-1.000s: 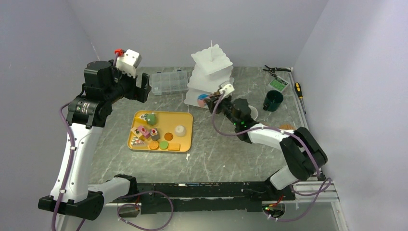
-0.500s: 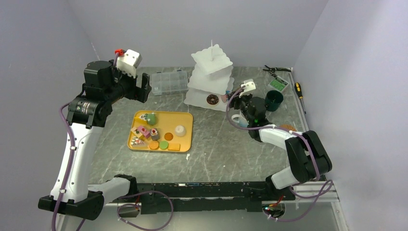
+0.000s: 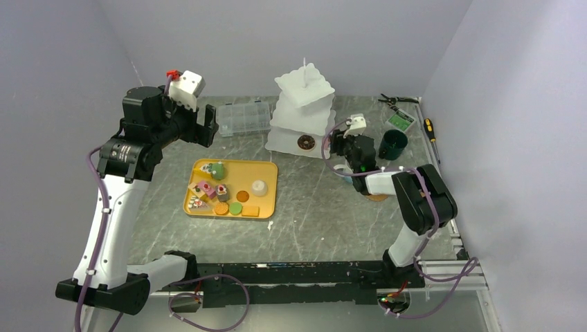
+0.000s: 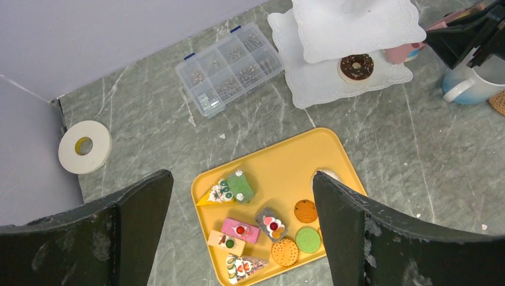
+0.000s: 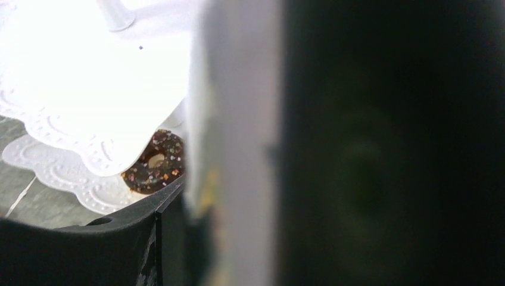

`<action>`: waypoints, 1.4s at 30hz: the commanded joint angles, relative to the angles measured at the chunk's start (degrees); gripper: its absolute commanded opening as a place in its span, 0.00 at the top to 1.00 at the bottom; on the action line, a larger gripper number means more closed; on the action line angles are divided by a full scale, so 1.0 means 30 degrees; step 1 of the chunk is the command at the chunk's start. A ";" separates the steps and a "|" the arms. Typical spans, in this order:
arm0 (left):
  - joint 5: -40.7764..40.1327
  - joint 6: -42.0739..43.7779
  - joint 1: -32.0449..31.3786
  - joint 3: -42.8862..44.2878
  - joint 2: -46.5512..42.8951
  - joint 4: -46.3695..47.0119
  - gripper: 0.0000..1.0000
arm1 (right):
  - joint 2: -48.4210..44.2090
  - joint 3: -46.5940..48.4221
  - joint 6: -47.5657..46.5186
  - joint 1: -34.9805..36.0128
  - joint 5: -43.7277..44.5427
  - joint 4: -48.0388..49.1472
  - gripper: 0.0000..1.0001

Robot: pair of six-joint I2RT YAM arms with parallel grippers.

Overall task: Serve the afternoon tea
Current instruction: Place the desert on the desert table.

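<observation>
Since a second ago the right arm has backed off the white three-tier scalloped stand and swung to its right. It left the sprinkled chocolate toy donut lying flat on the near side of the stand's lowest tier. The right gripper is now at the right edge of the stand's lowest tier, behind the white mug. Its own camera gives the stand and the donut beside a blurry white shape and darkness, so I honestly can't tell what the fingers are clamped on. A round cork coaster sits right beside that mug on the side away from the stand, and the dark-green mug stands further right, upright. In front of the stand and to its left is the yellow plastic tray with the other toy pastries: cake slices and round biscuits. The left gripper hangs high up left of the stand, fingers spread wide with nothing between them. The clear plastic compartment box lies just left of the stand, and a white roll of tape lies well beyond it.
</observation>
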 commanded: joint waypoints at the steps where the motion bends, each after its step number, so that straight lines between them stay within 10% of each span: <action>1: 0.0455 0.0230 0.0086 0.0569 0.0063 0.0826 0.07 | 0.0789 0.1233 0.0454 -0.0210 0.0726 0.3180 0.44; 27: 0.0725 0.0342 0.0086 0.0420 0.0420 0.0642 0.07 | 0.3376 0.2164 -0.0467 -0.0012 -0.1609 0.5555 0.24; 42: 0.1148 0.0187 0.0086 0.0644 0.0412 0.0250 0.07 | -0.2175 -0.1763 -0.1072 0.1542 -0.0723 0.5183 0.21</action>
